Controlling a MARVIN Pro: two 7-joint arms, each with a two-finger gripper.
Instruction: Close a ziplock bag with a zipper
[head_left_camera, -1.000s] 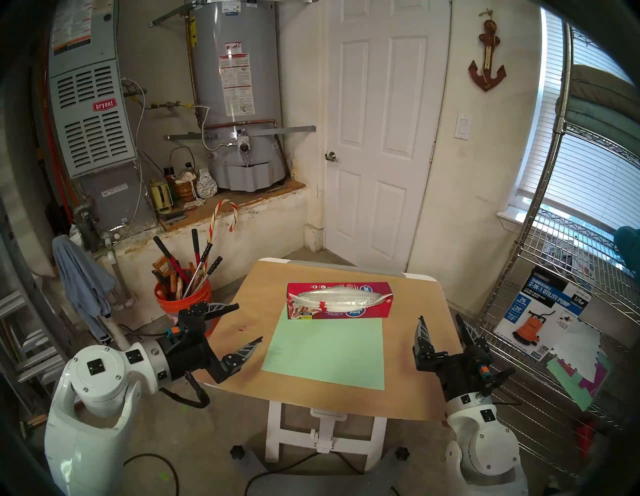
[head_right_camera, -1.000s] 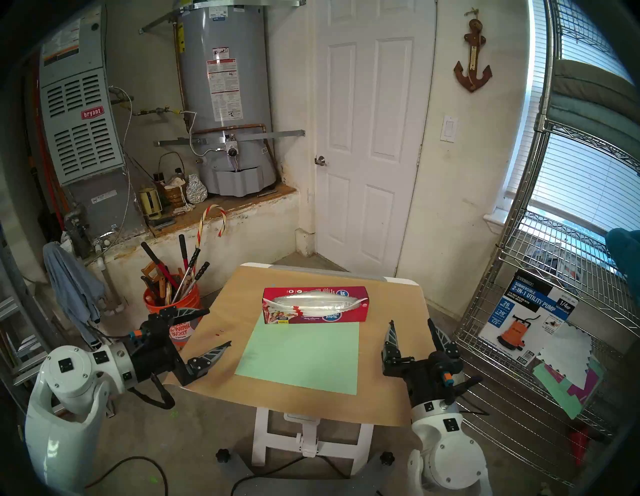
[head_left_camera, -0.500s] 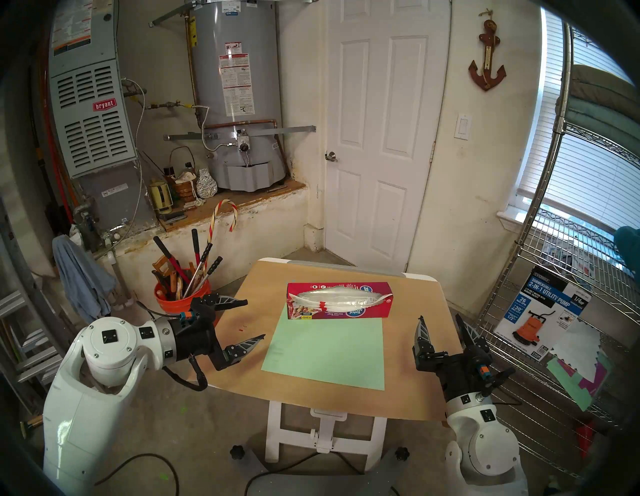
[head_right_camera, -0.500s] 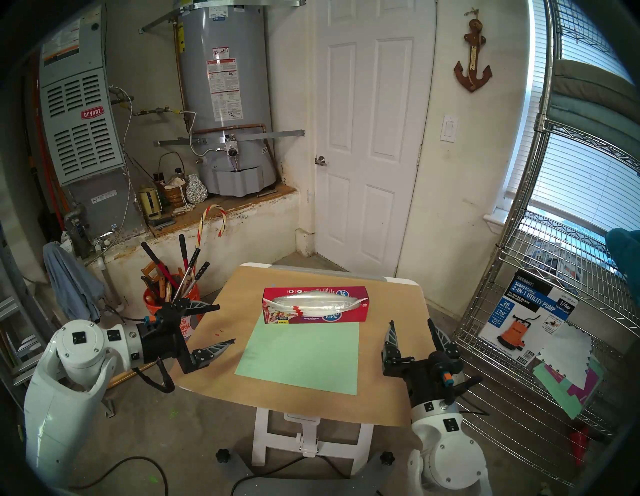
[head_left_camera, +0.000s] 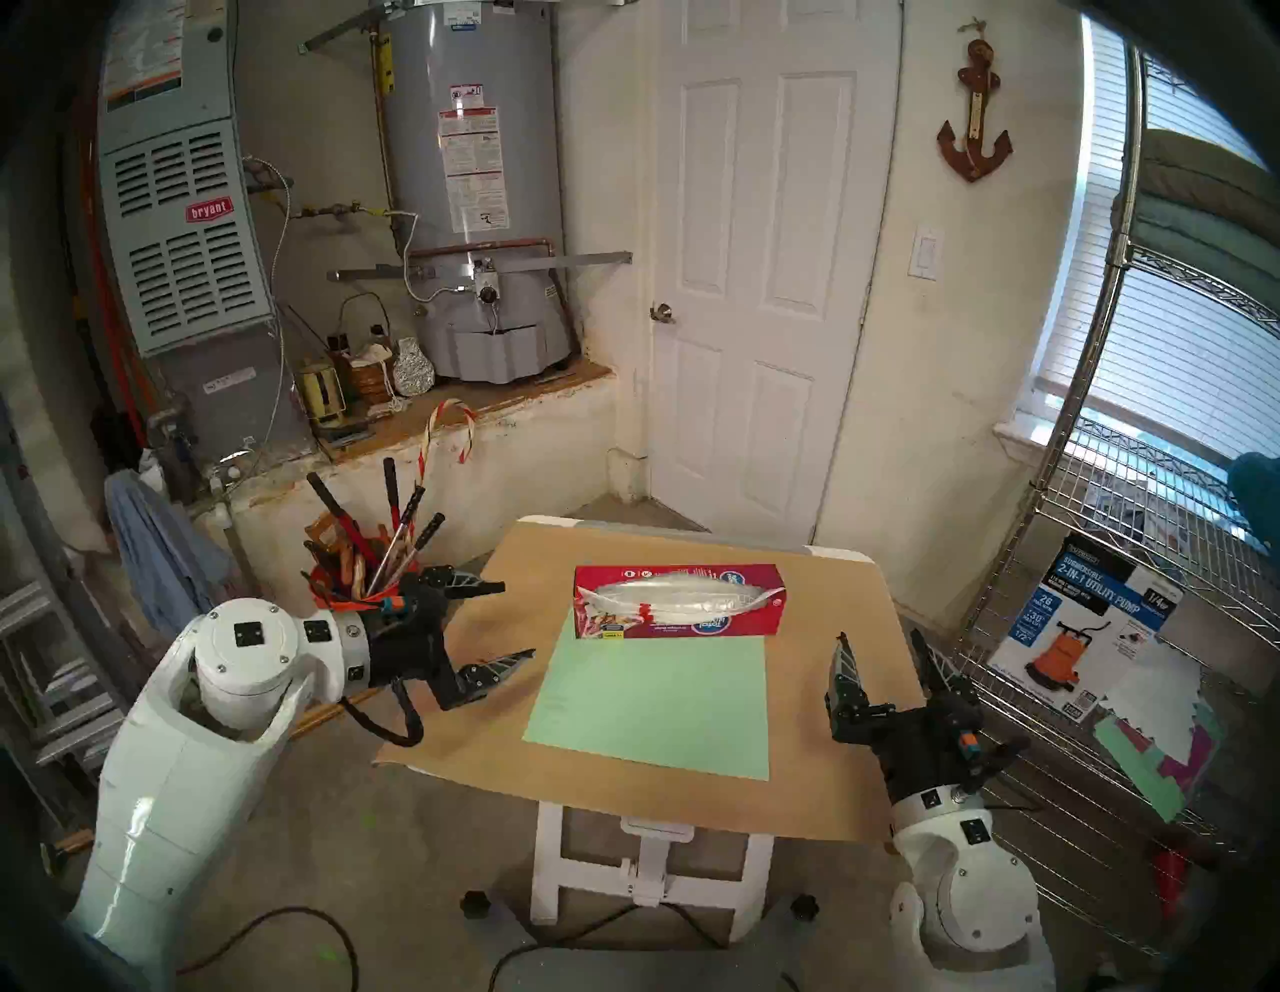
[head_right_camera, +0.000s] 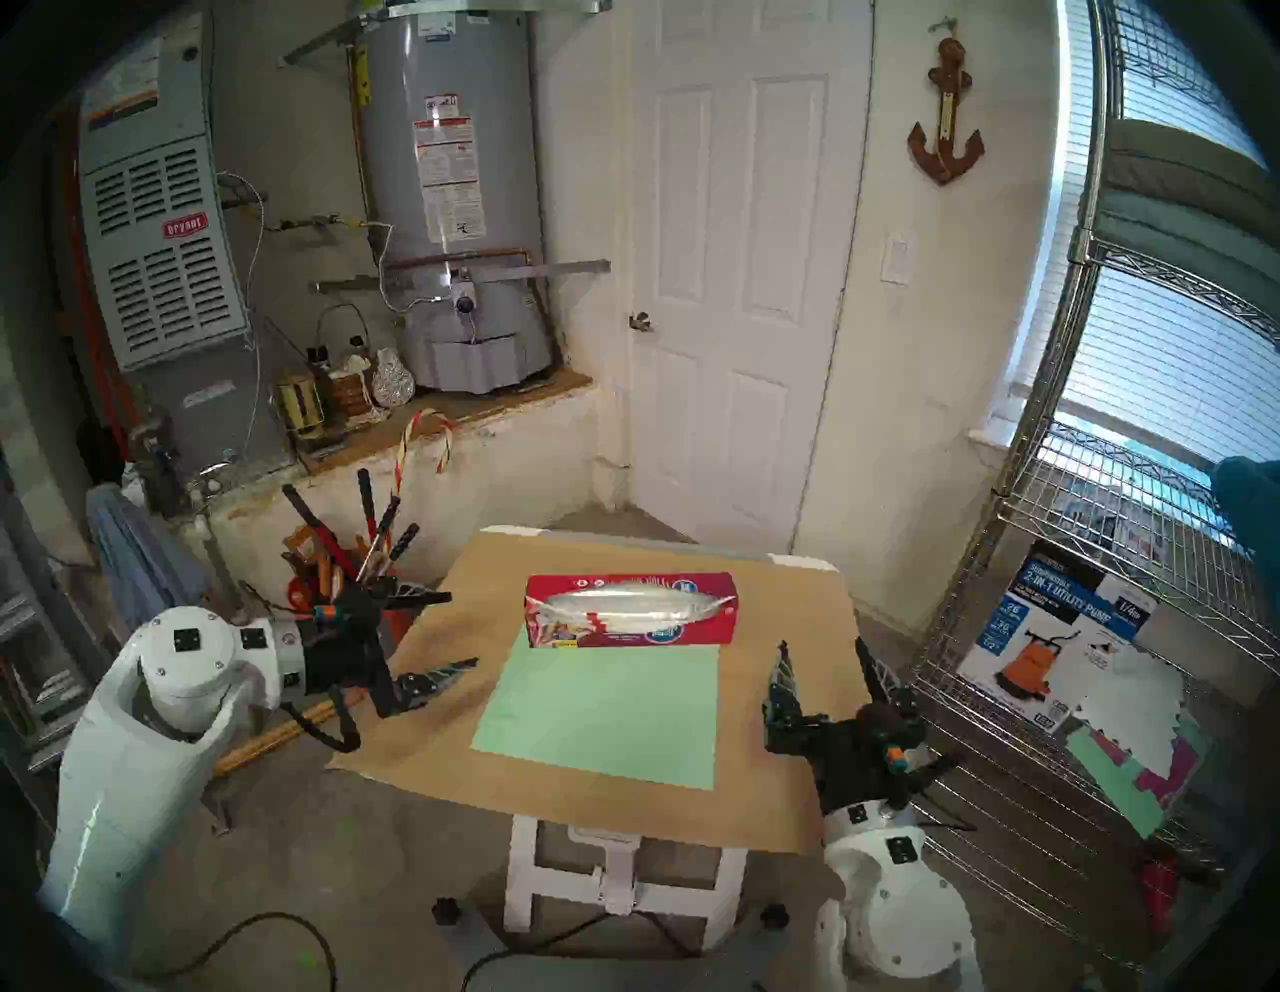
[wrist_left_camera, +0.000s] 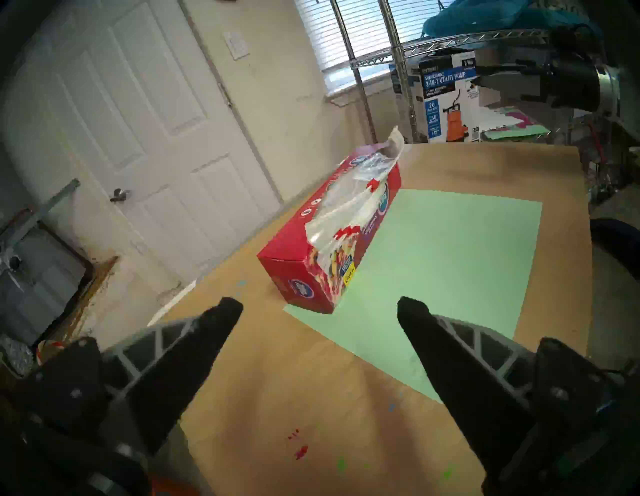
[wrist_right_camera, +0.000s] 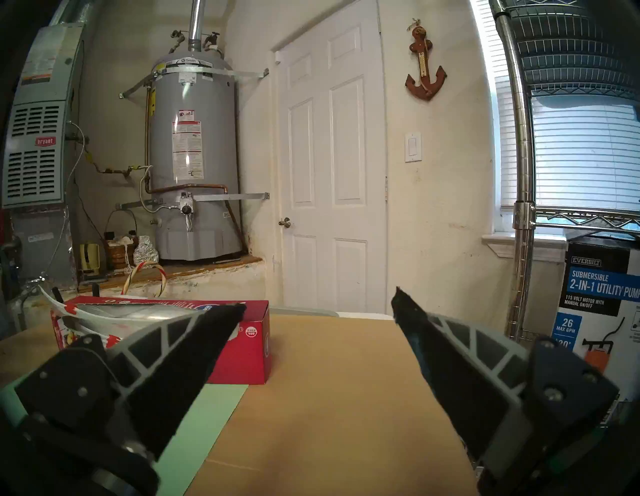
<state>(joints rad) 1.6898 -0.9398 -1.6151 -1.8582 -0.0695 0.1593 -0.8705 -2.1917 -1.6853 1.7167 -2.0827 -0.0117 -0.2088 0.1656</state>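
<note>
The clear, shiny plastic ziplock bag (head_left_camera: 675, 601) lies on top of the red-and-purple cardboard box (head_left_camera: 699, 623) printed with food pictures, at the far middle of the tan wooden table (head_left_camera: 817, 776). It has not moved over the last second. The box sits along the far edge of a pale green paper sheet (head_left_camera: 658, 700), its near left corner resting on the sheet. The narrow white zipper (head_left_camera: 751, 597) runs along the bag's long edge, and its right end curls up off the box; small red marks show near the left part of the bag. The slider is too small to make out.

The left gripper (head_left_camera: 518, 621) has advanced since a second ago: its arm has swung forward and slightly down, bringing the black fingers (wrist_left_camera: 211, 332) further over the table's left edge and closer to the box, though they remain apart from it. Its jaws stand wide and hold nothing; in the left wrist view the box lies ahead between the two fingertips.

The right gripper (head_left_camera: 878, 636) stays where it was, at the table's right edge, pointing forward, jaws spread wide and empty, well apart from the bag.
</note>
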